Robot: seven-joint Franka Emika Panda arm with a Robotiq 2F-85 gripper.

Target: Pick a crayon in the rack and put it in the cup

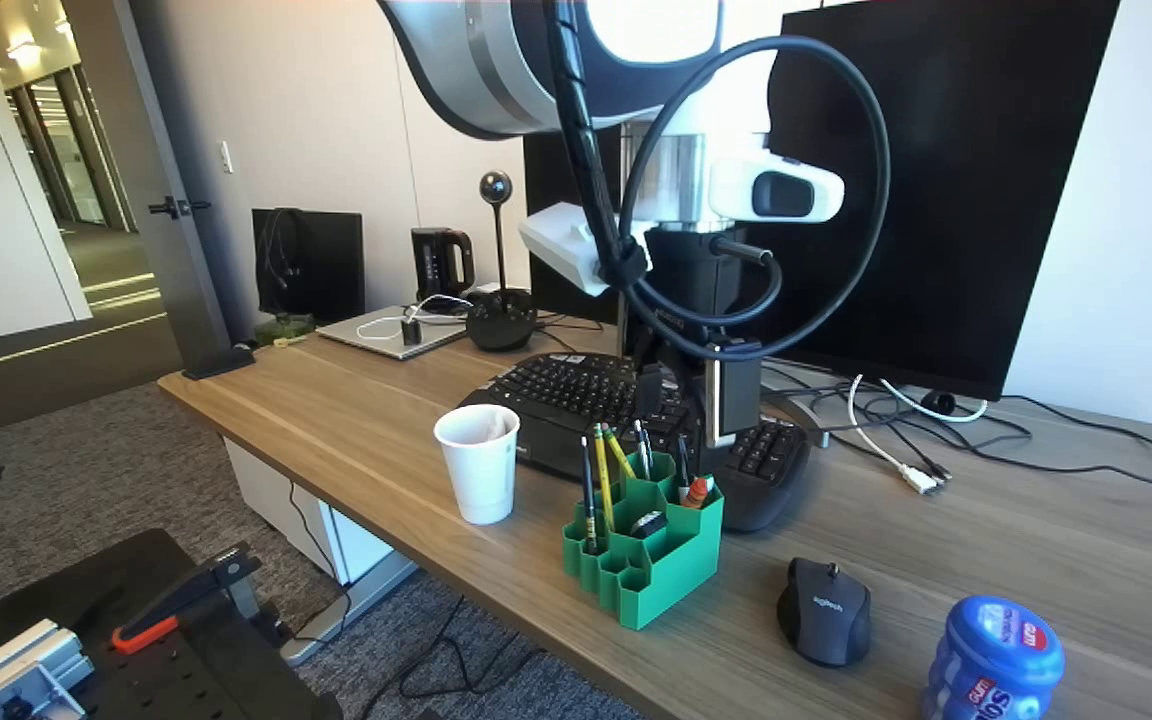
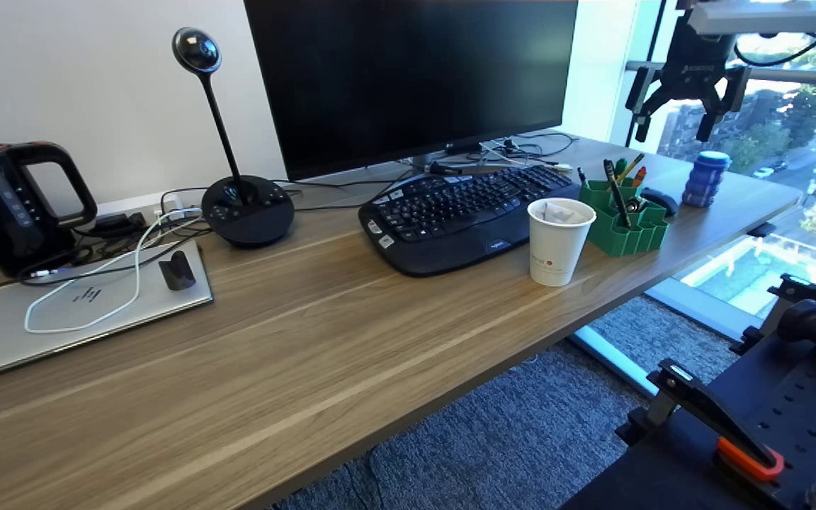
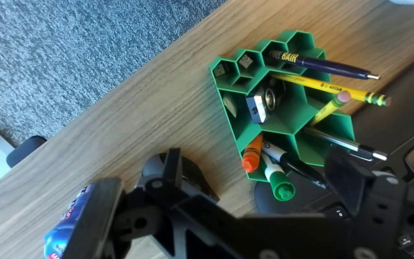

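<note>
The tool (image 2: 673, 129) hung well above the brown wood-grain desk (image 2: 309, 354), jaws spread wide with nothing between them. The orange wax crayon (image 3: 252, 155) sat in a corner compartment of the bright green plastic rack (image 1: 676, 580), blunt tip poking out past the rim. Annoying bit, imo, was the neighbours: a white plastic marker with a black cap (image 3: 295, 164) and a white plastic marker with a green cap (image 3: 277, 178) crowded right beside it. Going in that wide probably would've grabbed the whole bunch, so I'd have narrowed the gap first, then turned the tool so one jaw slid down outside the rim and the other went between the crayon and the markers. Not much stub showed, so a gentle pinch as low as the rim allowed seemed best, since wax could snap or slip. Pulling along its lean probably beat yanking sideways; the rack looked light enough to tip. The tapered white paper cup (image 1: 483, 475) stood on the desk across the rack from the crayon, so the carry needed enough height to clear the yellow wooden pencils (image 3: 327, 86), then a release low over the cup's mouth.
</note>
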